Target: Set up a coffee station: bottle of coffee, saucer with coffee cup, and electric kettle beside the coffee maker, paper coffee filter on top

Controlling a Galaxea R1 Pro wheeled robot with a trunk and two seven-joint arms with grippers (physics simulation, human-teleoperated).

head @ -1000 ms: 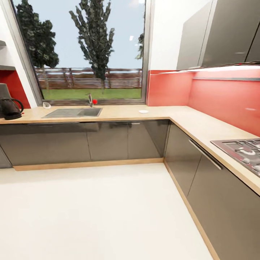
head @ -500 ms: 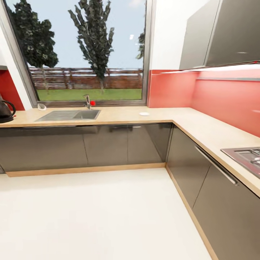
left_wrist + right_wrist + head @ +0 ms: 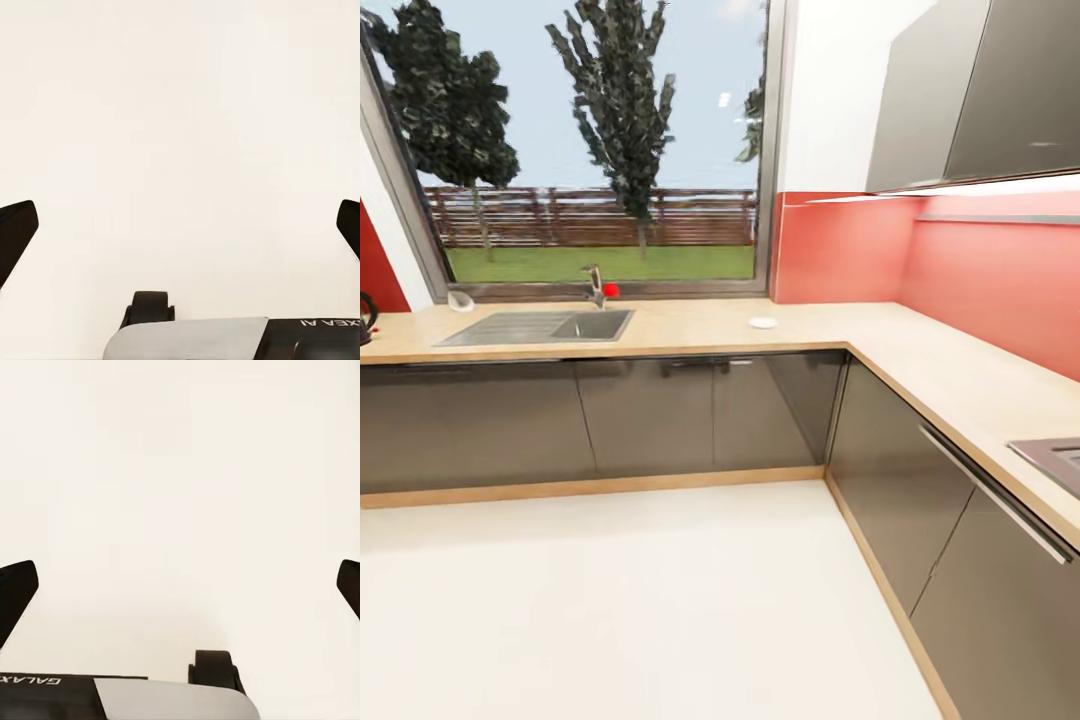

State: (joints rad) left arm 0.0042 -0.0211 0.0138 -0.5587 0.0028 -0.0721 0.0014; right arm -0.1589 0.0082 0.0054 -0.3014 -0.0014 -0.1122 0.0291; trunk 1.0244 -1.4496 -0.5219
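Lying flat: saucer (image 3: 762, 322) on kitchen countertop (image 3: 690, 325) | both jaws spread wide, empty

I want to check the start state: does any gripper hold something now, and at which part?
Nothing is held. The left gripper and the right gripper are both open, with only pale floor between the fingers.

Black fingertips (image 3: 15, 236); grey base shell (image 3: 187, 339) with black wheel (image 3: 148, 307); white "GALAXEA AI" lettering (image 3: 326, 322).
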